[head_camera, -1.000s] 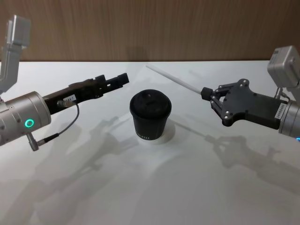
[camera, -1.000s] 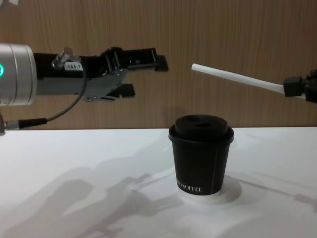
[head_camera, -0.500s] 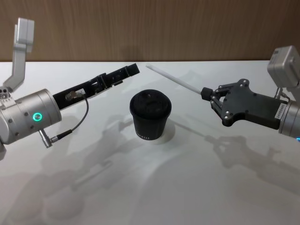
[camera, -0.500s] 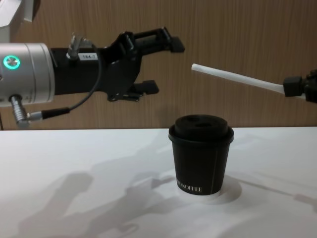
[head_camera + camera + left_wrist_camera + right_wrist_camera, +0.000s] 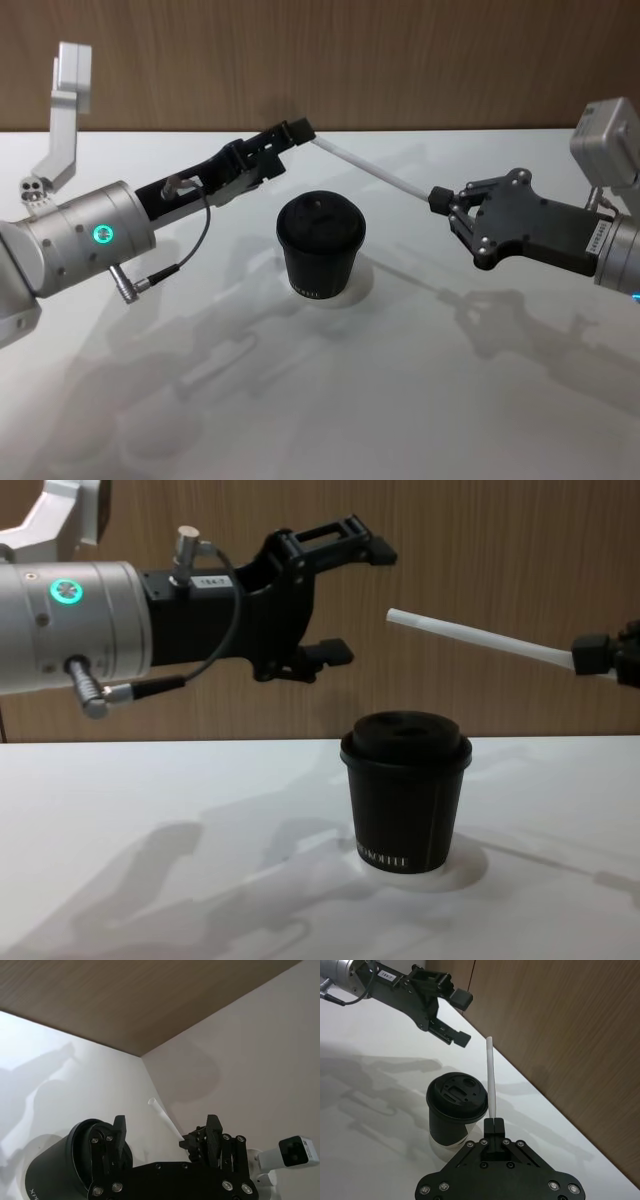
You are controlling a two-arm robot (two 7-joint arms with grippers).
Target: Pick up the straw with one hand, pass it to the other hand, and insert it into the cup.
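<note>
The right gripper (image 5: 438, 199) comes in from the right edge of the head view, its blocky black fingertips clenched on one end of the white straw (image 5: 375, 170). From there the straw runs up and to the left across the centre of the frame, in the air above the white table (image 5: 400, 400). In the chest view the straw (image 5: 480, 637) slants from the right gripper (image 5: 590, 657) at the right edge up towards the middle, higher than the lid of the black paper coffee cup (image 5: 405, 800) and touching nothing else.

The left gripper (image 5: 288, 143) (the one with the silver wrist and green ring light) reaches in from the left of the frame, its jaws spread wide and holding nothing. In the chest view the left gripper (image 5: 360, 600) sits in the upper middle, with the straw's free end just beside its fingertips and a small gap between them.

The cup (image 5: 320, 245) stands upright at the centre of the table on a white disc (image 5: 360, 285), lid on, below and between the two grippers.
</note>
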